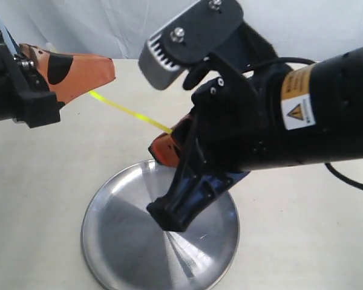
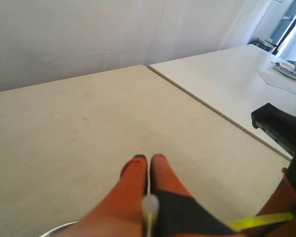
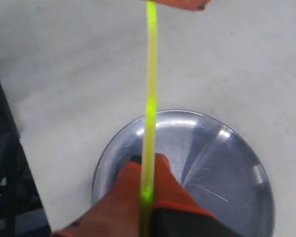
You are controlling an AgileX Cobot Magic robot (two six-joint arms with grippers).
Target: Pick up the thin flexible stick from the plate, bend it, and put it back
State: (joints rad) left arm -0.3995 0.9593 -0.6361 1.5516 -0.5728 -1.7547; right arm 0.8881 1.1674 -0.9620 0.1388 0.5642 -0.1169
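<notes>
1. Spanning the air between my two grippers, the thin flexible stick [image 1: 130, 110] is lifted clear of the plate [image 1: 118, 241]. It runs almost straight, with only a faint curve showing in the right wrist view [image 3: 150, 74].
2. I record the left gripper [image 1: 104, 74] clenched on one end of the stick. In the left wrist view its orange fingers [image 2: 134, 173] are pressed together, with the pale end of the stick standing between them.
3. I record the right gripper [image 1: 163, 148] clamped on the other end. In the right wrist view [image 3: 147, 170] the yellow-green strip runs out from between its closed tips.
4. The right gripper hangs over the plate's far rim. The left gripper is off the plate, well short of the table's far edge.
5. The plate rests flat on the beige table [image 1: 36, 181], well back from that far edge, with nothing lying in it.
</notes>
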